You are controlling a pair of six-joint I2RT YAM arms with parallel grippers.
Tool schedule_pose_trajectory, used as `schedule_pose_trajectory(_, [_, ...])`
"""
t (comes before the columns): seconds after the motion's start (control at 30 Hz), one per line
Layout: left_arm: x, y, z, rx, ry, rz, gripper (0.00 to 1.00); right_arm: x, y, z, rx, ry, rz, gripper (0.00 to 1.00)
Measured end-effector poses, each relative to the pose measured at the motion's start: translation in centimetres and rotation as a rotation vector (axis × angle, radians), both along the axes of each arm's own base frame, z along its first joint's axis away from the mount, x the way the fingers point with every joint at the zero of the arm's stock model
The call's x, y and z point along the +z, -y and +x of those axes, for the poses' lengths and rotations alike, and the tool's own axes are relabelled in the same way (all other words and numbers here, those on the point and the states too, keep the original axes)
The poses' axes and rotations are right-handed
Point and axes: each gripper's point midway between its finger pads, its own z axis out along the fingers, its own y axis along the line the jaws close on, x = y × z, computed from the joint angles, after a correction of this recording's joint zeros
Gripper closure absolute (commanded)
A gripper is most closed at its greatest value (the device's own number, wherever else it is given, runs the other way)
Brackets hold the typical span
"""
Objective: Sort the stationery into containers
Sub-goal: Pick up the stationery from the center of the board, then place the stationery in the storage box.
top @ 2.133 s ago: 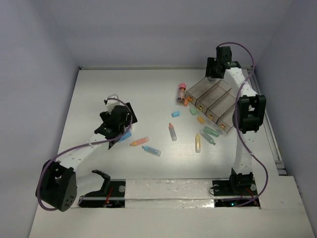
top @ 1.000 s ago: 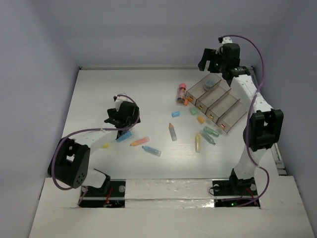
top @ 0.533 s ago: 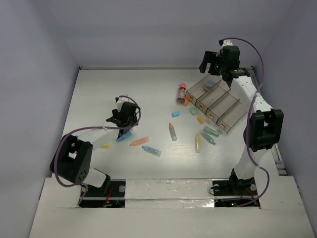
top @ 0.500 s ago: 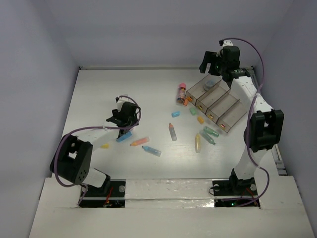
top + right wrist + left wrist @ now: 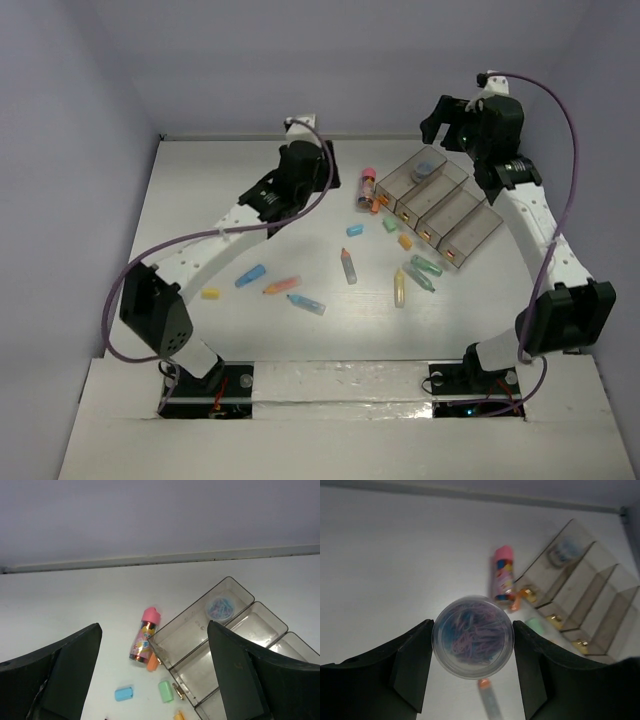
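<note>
**While clamped, the clip tub rides light**

Since the clear tub [image 5: 472,637] looks smooth, rigid and light, the left tool [image 5: 472,630] pinches its round sides, above the desk [image 5: 395,555], left of the tray [image 5: 600,587]. The right tool [image 5: 154,626] hangs spread and empty near the tray's far end.

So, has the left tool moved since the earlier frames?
Yes. The left tool went from the blue marker farther and rightward, toward the tray, shut on a tub.
</note>
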Motion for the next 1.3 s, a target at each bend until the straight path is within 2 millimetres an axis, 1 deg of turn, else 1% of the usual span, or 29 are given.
schedule_pose_trajectory(0.03, [1.7, 1.8, 0.8, -0.027, 0.032, -0.022, 0.65, 0.7, 0.2, -0.6, -0.008, 0.021, 0.004, 0.08])
schedule_pose_trajectory(0.07, [2.9, 3.3, 1.6, -0.051, 0.058, -0.041, 0.65, 1.1, 0.4, -1.2, -0.016, 0.033, 0.006, 0.08])
schedule_pose_trajectory(0.1, [3.7, 4.8, 2.2, -0.075, 0.07, -0.051, 0.65, 1.5, 0.6, -1.9, -0.026, 0.047, 0.012, 0.11])
schedule_pose_trajectory(0.17, [4.1, 7.7, 3.7, -0.114, 0.081, -0.056, 0.65, 1.4, 1.1, -3.2, -0.047, 0.063, 0.026, 0.12])
schedule_pose_trajectory(0.2, [4.0, 9.3, 4.5, -0.136, 0.082, -0.056, 0.65, 0.5, 1.3, -3.9, -0.058, 0.053, 0.036, 0.15])
schedule_pose_trajectory(0.23, [3.9, 10.1, 4.9, -0.15, 0.086, -0.058, 0.65, 0.9, 1.4, -4.4, -0.061, 0.062, 0.042, 0.16])
schedule_pose_trajectory(0.27, [2.5, 11.7, 5.7, -0.171, 0.063, -0.044, 0.65, 0.6, 1.5, -4.9, -0.07, 0.063, 0.05, 0.16])
schedule_pose_trajectory(0.4, [-0.5, 16.5, 8.0, -0.233, 0.034, -0.023, 0.65, -0.3, 2.0, -6.4, -0.098, 0.061, 0.072, 0.17])
schedule_pose_trajectory(0.53, [-3.1, 19.8, 9.5, -0.272, 0.015, -0.016, 0.65, -0.6, 2.4, -7.3, -0.115, 0.065, 0.081, 0.18])
schedule_pose_trajectory(0.6, [-4.0, 20.9, 9.7, -0.287, 0.012, -0.02, 0.65, -0.6, 2.5, -7.5, -0.118, 0.07, 0.085, 0.18])
schedule_pose_trajectory(0.7, [-4.9, 21.5, 9.8, -0.296, 0.005, -0.019, 0.65, -1.2, 2.5, -7.8, -0.119, 0.061, 0.087, 0.18])
schedule_pose_trajectory(0.87, [-4.5, 22.6, 10.6, -0.298, 0.035, -0.042, 0.65, -2.5, 2.5, -8.4, -0.12, 0.038, 0.083, 0.18])
schedule_pose_trajectory(1.0, [-5.2, 22.8, 11.0, -0.292, 0.038, -0.04, 0.65, -2.4, 2.4, -8.7, -0.109, 0.044, 0.09, 0.17])
schedule_pose_trajectory(1.1, [-6.2, 23.0, 11.3, -0.29, 0.033, -0.033, 0.64, -2.3, 2.2, -8.9, -0.1, 0.049, 0.093, 0.17])
schedule_pose_trajectory(1.3, [-9.2, 23.4, 11.7, -0.293, 0.003, -0.009, 0.6, -2.1, 2.1, -9.0, -0.092, 0.065, 0.097, 0.17])
